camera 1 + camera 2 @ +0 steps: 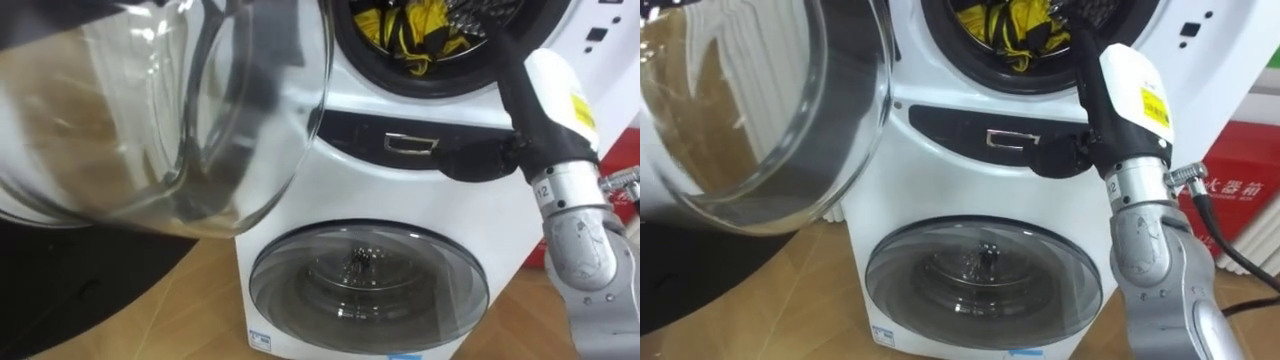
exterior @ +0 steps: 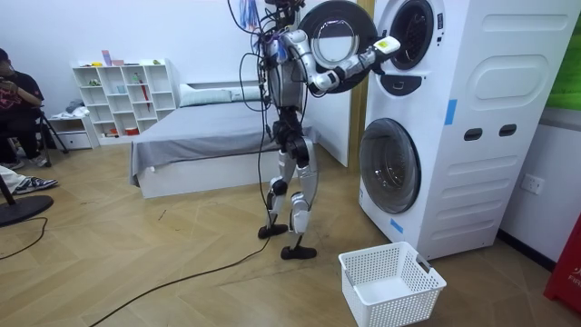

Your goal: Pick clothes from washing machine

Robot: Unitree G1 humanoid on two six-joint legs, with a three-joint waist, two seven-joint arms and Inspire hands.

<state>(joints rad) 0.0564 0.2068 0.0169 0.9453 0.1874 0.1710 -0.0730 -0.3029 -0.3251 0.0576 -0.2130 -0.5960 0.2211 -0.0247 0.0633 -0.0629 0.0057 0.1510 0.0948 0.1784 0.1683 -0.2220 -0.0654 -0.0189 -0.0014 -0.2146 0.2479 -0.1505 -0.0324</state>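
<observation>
Hanging open at the left, the upper glass door (image 1: 150,110) is exposing the drum (image 1: 352,55) of the washing machine (image 1: 400,190). At top centre, the yellow clothes (image 1: 405,25) are lying bunched inside that drum (the lower door (image 1: 370,285) beneath is sitting shut). At the right, the right hand (image 1: 500,40) is reaching up past the rim, just right of the clothes. It is open and holding no cloth. The bundle is lying leftward of the hand, so a grab is probably calling for a short leftward reach.
</observation>
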